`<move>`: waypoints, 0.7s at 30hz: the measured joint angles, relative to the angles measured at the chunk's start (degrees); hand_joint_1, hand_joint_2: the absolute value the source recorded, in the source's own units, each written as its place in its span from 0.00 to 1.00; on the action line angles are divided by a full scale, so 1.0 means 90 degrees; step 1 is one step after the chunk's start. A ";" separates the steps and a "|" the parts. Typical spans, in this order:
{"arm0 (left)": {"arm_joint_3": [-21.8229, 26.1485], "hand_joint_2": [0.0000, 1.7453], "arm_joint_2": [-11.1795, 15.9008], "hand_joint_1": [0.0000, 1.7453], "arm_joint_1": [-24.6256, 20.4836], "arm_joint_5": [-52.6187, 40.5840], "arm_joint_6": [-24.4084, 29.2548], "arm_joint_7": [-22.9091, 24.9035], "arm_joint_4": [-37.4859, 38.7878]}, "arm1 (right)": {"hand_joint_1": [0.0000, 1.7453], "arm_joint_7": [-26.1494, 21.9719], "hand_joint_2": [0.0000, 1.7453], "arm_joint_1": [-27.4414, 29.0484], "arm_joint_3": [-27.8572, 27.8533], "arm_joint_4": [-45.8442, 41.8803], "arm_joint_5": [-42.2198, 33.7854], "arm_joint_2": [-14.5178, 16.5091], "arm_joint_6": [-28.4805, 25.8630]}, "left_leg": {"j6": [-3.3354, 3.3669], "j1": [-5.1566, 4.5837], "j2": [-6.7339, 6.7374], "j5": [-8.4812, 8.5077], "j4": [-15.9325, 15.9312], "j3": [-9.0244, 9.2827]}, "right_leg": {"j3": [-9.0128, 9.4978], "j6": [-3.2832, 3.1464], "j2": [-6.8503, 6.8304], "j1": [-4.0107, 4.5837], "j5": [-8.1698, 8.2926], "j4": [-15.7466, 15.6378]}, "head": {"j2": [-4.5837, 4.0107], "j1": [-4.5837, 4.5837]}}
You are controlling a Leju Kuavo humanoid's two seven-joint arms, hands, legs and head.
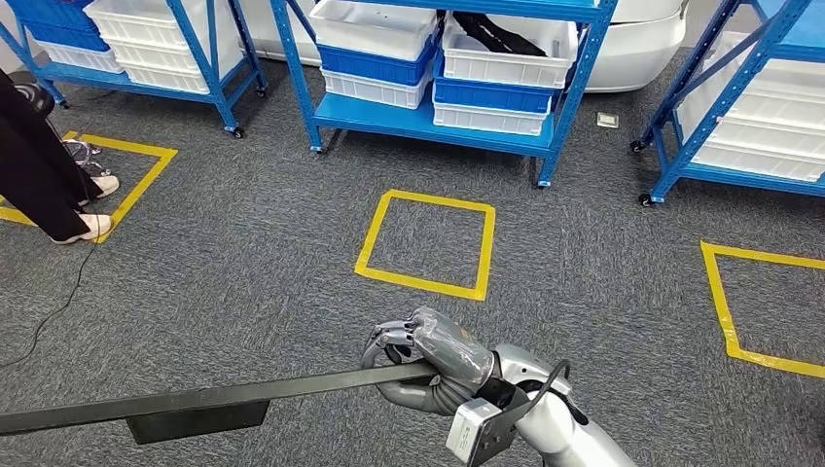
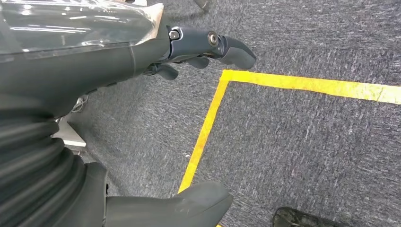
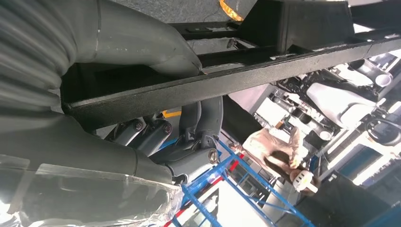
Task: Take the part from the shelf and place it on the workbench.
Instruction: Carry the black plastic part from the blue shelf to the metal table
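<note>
Head view shows the right hand low in the frame, fingers wrapped around one end of a long black bar, the part. The bar runs from the hand out toward the robot's left, almost level, above the grey carpet. A dark block hangs under the bar partway along it.

Right wrist view shows the same hold up close: the bar lies across the right hand, the thumb over one face and the dark fingers curled round the other.

Left wrist view shows the left hand holding nothing, thumb and fingers apart, over the carpet and a corner of yellow tape.

Ahead on the floor lies a yellow tape square, with another square to the right. Beyond stands a blue shelf carrying white and blue bins. Similar shelves stand to either side. A person's legs in dark trousers stand at the far left.
</note>
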 joint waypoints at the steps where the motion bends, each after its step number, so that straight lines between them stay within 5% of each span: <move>1: -0.0003 1.00 0.0001 0.00 -0.0005 0.0000 0.0001 -0.0002 -0.0005 | 1.00 0.0000 1.00 -0.0001 0.0000 0.0000 0.0000 -0.0001 -0.0002 | 0.0026 -0.0023 0.0027 0.0015 -0.0133 0.0055 | -0.0001 0.0032 -0.0023 0.0020 -0.0006 -0.0003 | 0.0000 0.0006; 5: -0.0015 1.00 0.0012 0.00 -0.0007 0.0007 0.0006 -0.0019 -0.0029 | 1.00 -0.0002 1.00 -0.0011 -0.0001 -0.0002 0.0039 -0.0003 -0.0023 | 0.0210 -0.0045 -0.0138 0.0086 -0.0251 0.0091 | -0.0034 0.0154 -0.0015 0.0035 -0.0106 0.0111 | 0.0000 0.0025; 8: -0.0016 1.00 0.0027 0.00 -0.0015 0.0018 0.0008 -0.0030 -0.0041 | 1.00 0.0006 1.00 -0.0018 -0.0004 0.0004 0.0111 -0.0013 -0.0082 | 0.0296 -0.0038 -0.0265 0.0137 -0.0302 0.0109 | -0.0510 0.0080 0.0213 0.0021 -0.0611 0.1158 | 0.0000 0.0058; 10: -0.0016 1.00 0.0034 0.00 -0.0012 0.0024 0.0005 -0.0030 -0.0045 | 1.00 0.0019 1.00 -0.0034 -0.0004 0.0021 0.0152 -0.0024 -0.0107 | 0.0302 -0.0047 -0.0375 0.0138 -0.0297 0.0100 | -0.0813 0.0099 0.0256 0.0023 -0.0791 0.1745 | 0.0000 0.0067; 12: -0.0019 1.00 0.0038 0.00 -0.0010 0.0023 -0.0002 -0.0029 -0.0049 | 1.00 0.0024 1.00 -0.0111 -0.0005 0.0049 0.0171 -0.0024 -0.0111 | 0.0299 -0.0053 -0.0490 0.0137 -0.0281 0.0102 | -0.0677 0.0198 0.0287 0.0026 -0.0566 0.1418 | 0.0000 0.0067; 14: -0.0030 1.00 0.0041 0.00 -0.0013 0.0004 -0.0015 -0.0015 -0.0057 | 1.00 0.0024 1.00 -0.0257 -0.0004 0.0097 0.0169 -0.0011 -0.0107 | 0.0272 -0.0066 -0.0593 0.0122 -0.0240 0.0095 | -0.0256 0.0256 0.0384 0.0027 -0.0185 0.0516 | -0.0001 0.0066; 16: -0.0061 1.00 0.0047 0.00 -0.0013 -0.0054 -0.0041 0.0023 -0.0073 | 1.00 0.0026 1.00 -0.0423 0.0001 0.0180 0.0163 0.0024 -0.0101 | 0.0215 -0.0084 -0.0662 0.0108 -0.0203 0.0067 | -0.0031 0.0197 0.0450 0.0040 -0.0006 0.0025 | -0.0001 0.0064; 19: -0.0143 1.00 0.0066 0.00 -0.0004 -0.0125 -0.0086 0.0060 -0.0098 | 1.00 0.0029 1.00 -0.0639 0.0027 0.0338 0.0137 0.0118 -0.0092 | 0.0116 -0.0066 -0.0688 0.0113 -0.0187 0.0020 | -0.0020 0.0058 0.0390 0.0028 0.0045 -0.0018 | 0.0000 0.0062; 21: -0.0179 1.00 0.0082 0.00 -0.0004 -0.0140 -0.0120 0.0053 -0.0108 | 1.00 0.0029 1.00 -0.0760 0.0046 0.0424 0.0053 0.0179 -0.0085 | 0.0045 -0.0050 -0.0551 -0.0072 0.0084 -0.0109 | -0.0009 -0.0038 0.0327 -0.0015 0.0073 -0.0048 | 0.0000 0.0031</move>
